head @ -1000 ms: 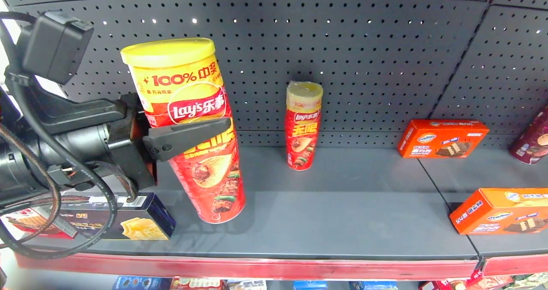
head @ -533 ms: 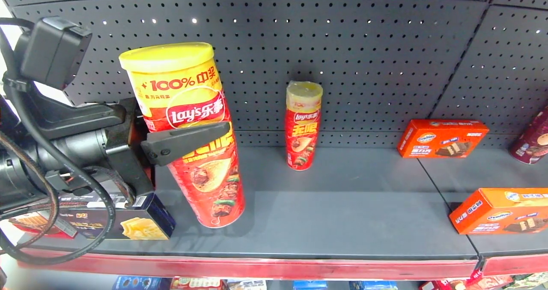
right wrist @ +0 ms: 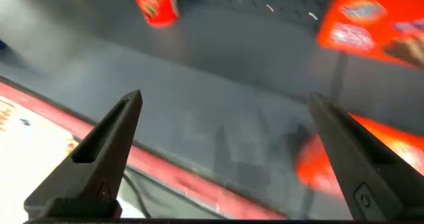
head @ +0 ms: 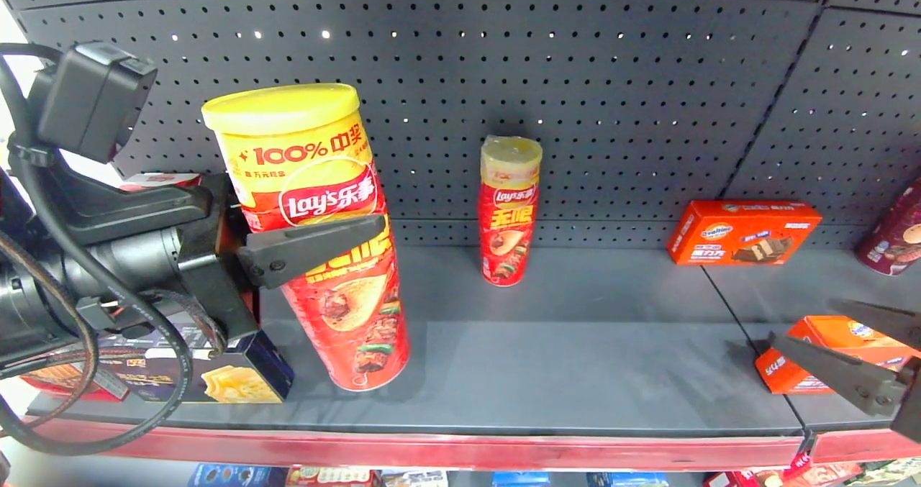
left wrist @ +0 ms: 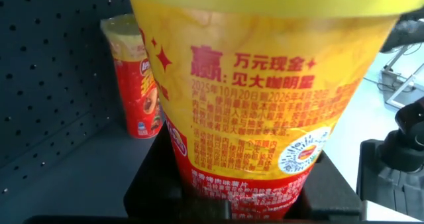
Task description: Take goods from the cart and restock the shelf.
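Observation:
A large red chip can (head: 316,235) with a yellow lid leans over the front left of the grey shelf (head: 575,357). My left gripper (head: 302,235) is shut on the can's middle, and the can's base sits at or just above the shelf. In the left wrist view the held chip can (left wrist: 265,118) rises close up between the left gripper's (left wrist: 238,194) black fingers. A smaller can (head: 509,210) of the same kind stands upright against the pegboard. My right gripper (head: 802,321) hangs open at the shelf's front right; the right gripper (right wrist: 225,98) holds nothing.
A dark cracker box (head: 216,372) lies left of the held can. Two orange boxes (head: 745,231) (head: 827,329) lie on the right, the nearer one under my right gripper. A dark red can (head: 892,235) leans at the far right. The shelf's red front lip (head: 432,447) runs below.
The left gripper has lowered the large can toward the shelf. The right gripper has come into the head view at the lower right.

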